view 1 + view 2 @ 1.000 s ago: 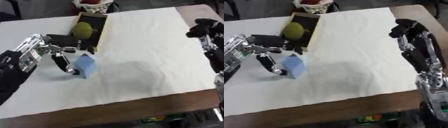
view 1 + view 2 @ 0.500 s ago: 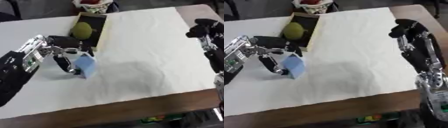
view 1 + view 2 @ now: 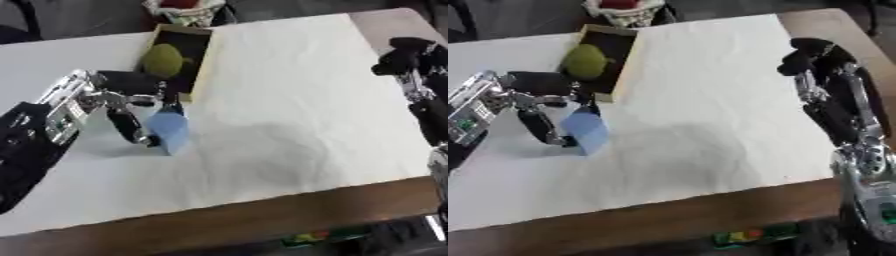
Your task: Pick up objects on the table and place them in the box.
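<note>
A light blue block stands on the white cloth, pinched between the thumb and fingers of my left hand. Just behind it lies the open wooden box with a green round object inside. My right hand hovers over the cloth's far right side, fingers curled, holding nothing.
The white cloth covers most of the brown table. A basket with red contents sits behind the box at the far edge. Something small and coloured lies below the table's front edge.
My left hand with the blue block has shifted slightly. The right hand has stayed in place.
</note>
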Robot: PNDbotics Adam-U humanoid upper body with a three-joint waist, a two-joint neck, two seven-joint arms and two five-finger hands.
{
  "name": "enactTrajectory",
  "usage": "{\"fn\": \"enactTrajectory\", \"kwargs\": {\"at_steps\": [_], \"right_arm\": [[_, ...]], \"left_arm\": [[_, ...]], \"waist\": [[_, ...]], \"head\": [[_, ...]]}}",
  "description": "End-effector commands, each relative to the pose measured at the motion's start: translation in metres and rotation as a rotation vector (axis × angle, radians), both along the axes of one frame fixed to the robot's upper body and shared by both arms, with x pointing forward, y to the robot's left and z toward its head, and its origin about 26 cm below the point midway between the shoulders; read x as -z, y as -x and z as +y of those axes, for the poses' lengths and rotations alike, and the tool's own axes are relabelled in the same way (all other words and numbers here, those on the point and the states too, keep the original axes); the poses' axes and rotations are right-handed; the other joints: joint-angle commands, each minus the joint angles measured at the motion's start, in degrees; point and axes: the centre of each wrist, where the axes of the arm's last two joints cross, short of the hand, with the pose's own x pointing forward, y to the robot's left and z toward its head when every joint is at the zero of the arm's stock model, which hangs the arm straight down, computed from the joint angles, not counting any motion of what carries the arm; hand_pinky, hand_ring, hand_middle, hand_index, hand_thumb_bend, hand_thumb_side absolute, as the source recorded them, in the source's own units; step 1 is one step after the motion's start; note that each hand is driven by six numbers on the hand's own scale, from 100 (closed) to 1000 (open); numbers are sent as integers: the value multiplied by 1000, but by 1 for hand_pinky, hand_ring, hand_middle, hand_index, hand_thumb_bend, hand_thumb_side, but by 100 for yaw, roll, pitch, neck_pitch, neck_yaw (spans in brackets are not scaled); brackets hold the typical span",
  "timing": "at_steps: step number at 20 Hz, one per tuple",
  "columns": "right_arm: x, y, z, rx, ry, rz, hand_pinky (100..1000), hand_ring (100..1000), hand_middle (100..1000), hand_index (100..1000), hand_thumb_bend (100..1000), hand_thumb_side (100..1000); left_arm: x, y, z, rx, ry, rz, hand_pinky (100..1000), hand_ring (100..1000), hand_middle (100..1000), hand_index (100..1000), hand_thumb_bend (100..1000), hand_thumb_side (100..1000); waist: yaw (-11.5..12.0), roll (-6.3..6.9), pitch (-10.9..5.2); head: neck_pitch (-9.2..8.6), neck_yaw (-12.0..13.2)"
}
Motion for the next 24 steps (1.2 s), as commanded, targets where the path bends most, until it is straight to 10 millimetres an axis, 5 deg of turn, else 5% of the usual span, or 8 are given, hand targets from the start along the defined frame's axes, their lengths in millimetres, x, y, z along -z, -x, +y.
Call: {"fn": "enactTrajectory", "kwargs": {"at_steps": [1,2,3,8,24], "right_arm": [[-7,0,-1,-5,4,-21,676,619,577,760,100,517],[-7,0,-1,-5,5,-20,676,619,577,760,100,513],[-7,0,-1,-5,6,-20,676,619,577,760,100,517],[-6,0,0,-11,8,-18,676,619,576,760,100,518],[-11,-3,13,-88,20,-20,675,616,574,759,100,520]], "left_arm": [[-44,5,12,61,-42,-66,766,652,528,642,255,145],[-56,6,13,51,-27,-90,769,657,541,648,176,168],[-65,8,14,39,-16,-113,770,660,544,652,266,144],[-97,4,23,-69,43,-211,774,678,568,673,258,146],[-78,-54,55,-565,274,-507,767,726,611,719,257,113]], "waist": [[-2,4,-82],[-1,12,-86],[-2,18,-88],[-32,45,-86],[-451,90,69]], "head": [[27,-30],[27,-30],[27,-31],[27,-50],[27,193]]}}
